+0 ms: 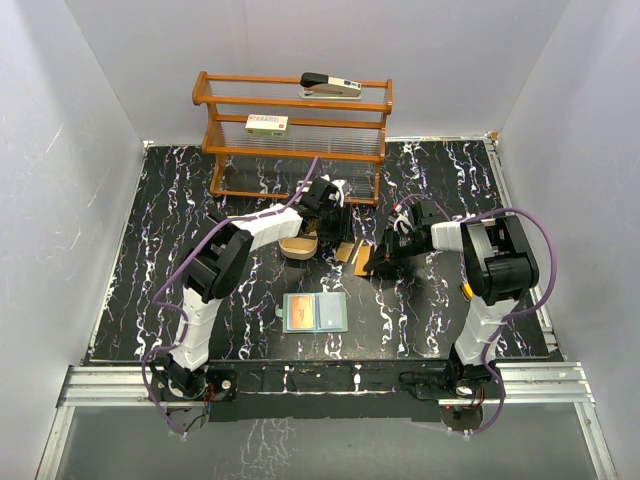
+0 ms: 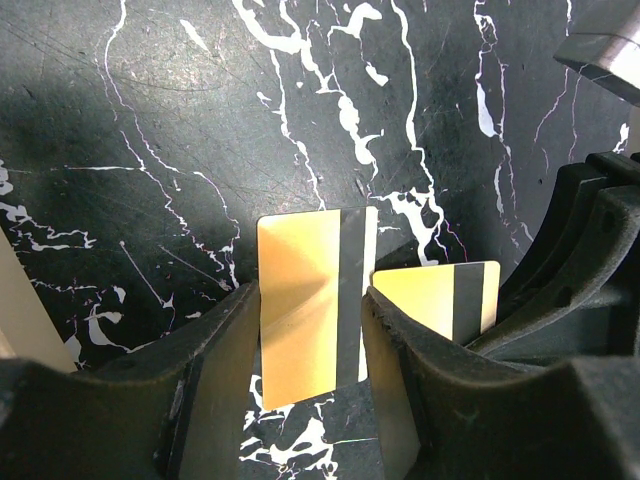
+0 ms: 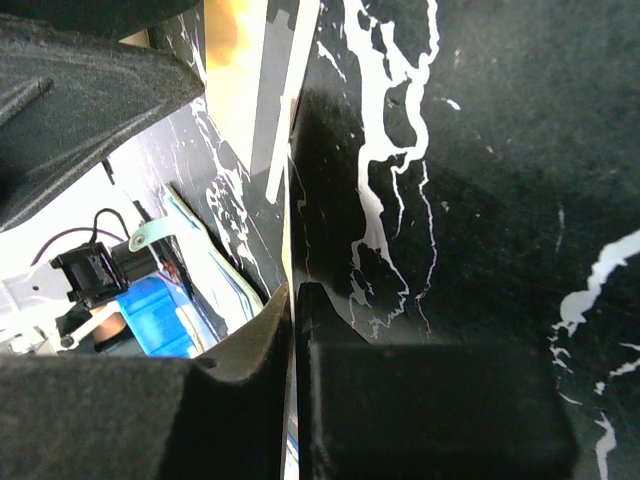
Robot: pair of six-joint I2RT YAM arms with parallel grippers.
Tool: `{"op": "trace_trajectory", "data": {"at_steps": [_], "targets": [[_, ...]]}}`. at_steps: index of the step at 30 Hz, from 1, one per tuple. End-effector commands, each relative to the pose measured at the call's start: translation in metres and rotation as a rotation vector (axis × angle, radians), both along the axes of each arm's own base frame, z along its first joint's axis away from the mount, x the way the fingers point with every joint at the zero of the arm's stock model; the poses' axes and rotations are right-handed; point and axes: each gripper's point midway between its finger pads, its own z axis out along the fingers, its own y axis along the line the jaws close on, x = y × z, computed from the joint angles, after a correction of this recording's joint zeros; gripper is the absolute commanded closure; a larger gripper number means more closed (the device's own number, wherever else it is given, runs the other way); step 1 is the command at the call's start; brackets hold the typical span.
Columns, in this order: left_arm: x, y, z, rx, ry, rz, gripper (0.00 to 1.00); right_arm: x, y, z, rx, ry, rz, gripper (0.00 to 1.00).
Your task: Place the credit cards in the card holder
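Credit card of gold-orange plastic with a dark stripe [image 2: 300, 340] spans the gap between the left gripper's [image 2: 310, 297] jaws. They stand partly apart over it and do not grip it yet; a pinch by its long edges would leave a short end free to lead into a pocket. Just beside it, a second gold-orange striped card [image 2: 430, 295] is clamped flat between the right gripper's [image 3: 292, 300] closed jaws, tilted up off the black marble table [image 1: 150, 250], probably to keep the two cards separate. A tan oval tray [image 1: 298, 247] sits near the left gripper. The sage-green folding card holder [image 1: 313, 313] lies open nearer the arm bases, pockets up, well apart from both cards and ready to receive them.
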Motion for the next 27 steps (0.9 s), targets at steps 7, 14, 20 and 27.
{"op": "trace_trajectory", "data": {"at_steps": [7,14,20,27], "targets": [[-0.048,0.026,-0.039,0.138,0.166,-0.058,0.56,0.010,-0.008,0.027,-0.053,-0.009,-0.114,1.00],[-0.045,0.009,0.045,-0.015,0.092,-0.055,0.56,0.006,-0.013,0.064,-0.076,-0.262,-0.016,1.00],[-0.065,0.002,0.135,-0.255,0.042,-0.076,0.49,-0.002,-0.004,0.116,0.029,-0.459,0.009,1.00],[-0.097,-0.005,0.196,-0.567,0.054,-0.165,0.45,-0.022,0.004,0.180,0.162,-0.635,0.011,1.00]]}}
